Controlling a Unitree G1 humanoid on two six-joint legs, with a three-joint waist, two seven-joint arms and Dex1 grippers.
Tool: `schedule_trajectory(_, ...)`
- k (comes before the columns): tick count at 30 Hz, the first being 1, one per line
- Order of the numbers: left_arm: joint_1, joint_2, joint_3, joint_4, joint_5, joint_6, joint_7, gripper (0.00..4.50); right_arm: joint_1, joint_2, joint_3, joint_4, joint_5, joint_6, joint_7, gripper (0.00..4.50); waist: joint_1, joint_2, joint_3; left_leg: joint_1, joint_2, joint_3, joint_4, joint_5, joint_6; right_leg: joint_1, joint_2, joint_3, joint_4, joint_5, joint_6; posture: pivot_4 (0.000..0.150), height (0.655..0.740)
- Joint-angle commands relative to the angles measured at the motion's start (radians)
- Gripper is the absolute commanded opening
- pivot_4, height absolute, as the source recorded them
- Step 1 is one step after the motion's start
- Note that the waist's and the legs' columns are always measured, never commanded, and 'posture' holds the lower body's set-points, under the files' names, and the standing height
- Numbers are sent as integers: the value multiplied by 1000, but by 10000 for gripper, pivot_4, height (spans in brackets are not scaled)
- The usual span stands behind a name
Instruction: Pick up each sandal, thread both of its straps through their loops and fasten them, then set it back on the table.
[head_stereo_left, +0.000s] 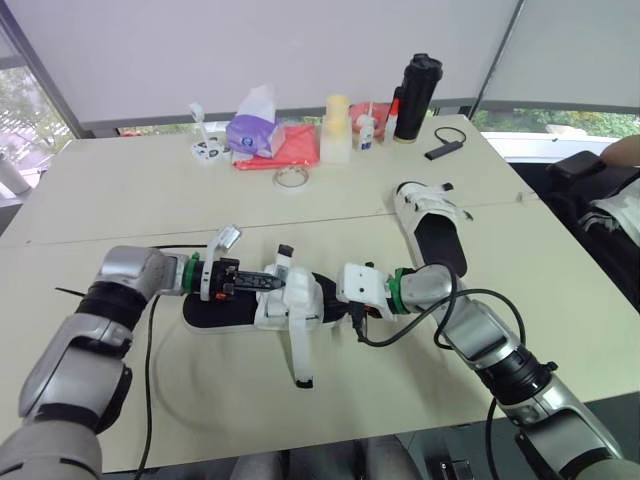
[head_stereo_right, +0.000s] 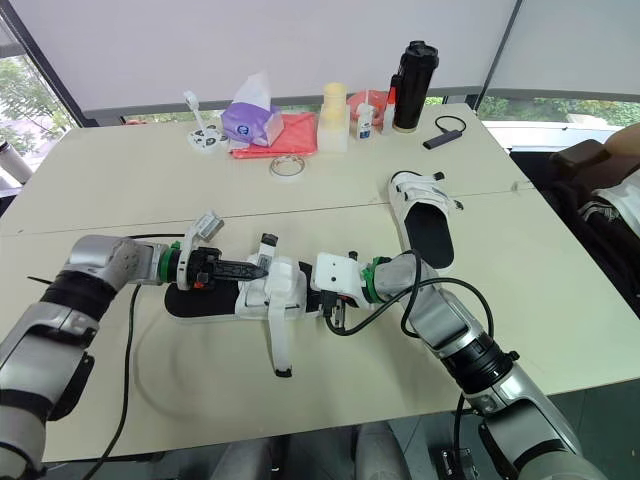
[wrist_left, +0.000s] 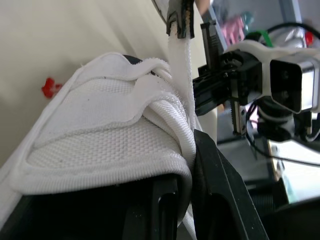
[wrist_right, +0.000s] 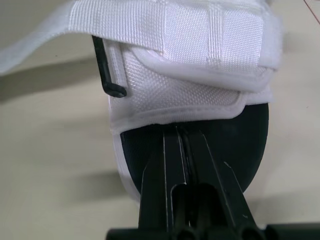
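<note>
A white sandal with a black sole (head_stereo_left: 275, 310) lies on the table near the front, between my two grippers. One loose strap (head_stereo_left: 300, 355) trails toward the table's front edge, and another, black-tipped strap (head_stereo_left: 284, 255) stands up. My left gripper (head_stereo_left: 270, 283) reaches in from the left and is shut on the sandal's white strap (wrist_left: 186, 125) at the edge of the upper. My right gripper (head_stereo_left: 325, 298) comes from the right, its fingers (wrist_right: 182, 150) shut together over the black footbed, tips under the white upper (wrist_right: 190, 75). A second sandal (head_stereo_left: 432, 225) lies apart at the right.
Along the back stand a purple tissue pack (head_stereo_left: 257, 130), a red cloth (head_stereo_left: 295, 145), a tape roll (head_stereo_left: 291, 178), a pale bottle (head_stereo_left: 336, 130) and a black flask (head_stereo_left: 415, 98). A small black device (head_stereo_left: 441, 150) lies nearby. Dark bags (head_stereo_left: 590, 200) sit beyond the right edge.
</note>
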Motion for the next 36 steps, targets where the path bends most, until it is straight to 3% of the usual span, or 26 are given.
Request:
schedule_trajectory(1, -32, -28, -27, 99, 126, -80, -102, 544, -8, -5, 10, -40, -7, 12, 8, 0, 0, 0, 0, 0, 0, 0, 0, 0, 0, 0, 0, 0, 0, 0, 0, 1500, 7400)
schedule_trajectory(7, -26, -73, 18, 160, 218, -129, -148, 544, -2, -11, 16, -34, -16, 9, 9, 0, 1, 0, 0, -1, 0, 0, 0, 0, 0, -1, 0, 0, 1, 0, 1, 1500, 7400)
schedule_trajectory(15, 54, -77, 116, 57, 253, -159, -101, 544, 8, 9, 28, 16, -17, 6, 5, 0, 0, 0, 0, 0, 0, -1, 1, 0, 0, 0, 0, 0, 2, 0, 1, 1500, 7400)
schedule_trajectory(16, 66, -75, 125, 36, 253, -150, -96, 8746, 9, 9, 29, 16, -17, 6, 5, 0, 0, 0, 0, 0, 0, -1, 1, 0, 0, 0, 0, 0, 2, 0, 1, 1500, 7400)
schedule_trajectory(19, 111, -63, 153, -35, 250, -138, -79, 20782, 7, 17, 32, 23, -20, 3, 2, 0, 0, 0, 0, 1, 0, -1, 1, 0, 0, 1, 0, 0, 3, 0, 1, 1500, 7400)
schedule_trajectory(22, 149, -47, 186, -91, 245, -131, -63, 37325, 4, 23, 32, 31, -19, 2, 2, 0, 0, 0, 0, 3, 0, -1, 2, 0, 0, 2, 0, 0, 3, 0, 1, 1500, 7400)
schedule_trajectory(24, 170, -34, 231, -118, 233, -121, -31, 44454, 2, 25, 33, 35, -21, 0, 3, 0, 1, 0, 0, 6, 0, -1, 2, 0, 0, 6, 0, 0, 3, 0, 1, 1500, 7400)
schedule_trajectory(30, 243, 39, 372, -237, 159, -71, 6, 44454, 1, 28, 29, 43, -25, -3, 6, 0, 0, 0, 0, 11, 1, -1, 1, 0, 0, 8, 0, 0, 3, -1, -3, 1500, 7400)
schedule_trajectory(36, 455, 139, 499, -612, -1, 54, 11, 44454, 2, 26, 25, 50, -27, -8, 9, 0, 1, 0, 0, 10, 1, -1, -1, 0, 0, 7, 0, 1, 2, -1, -3, 1500, 7400)
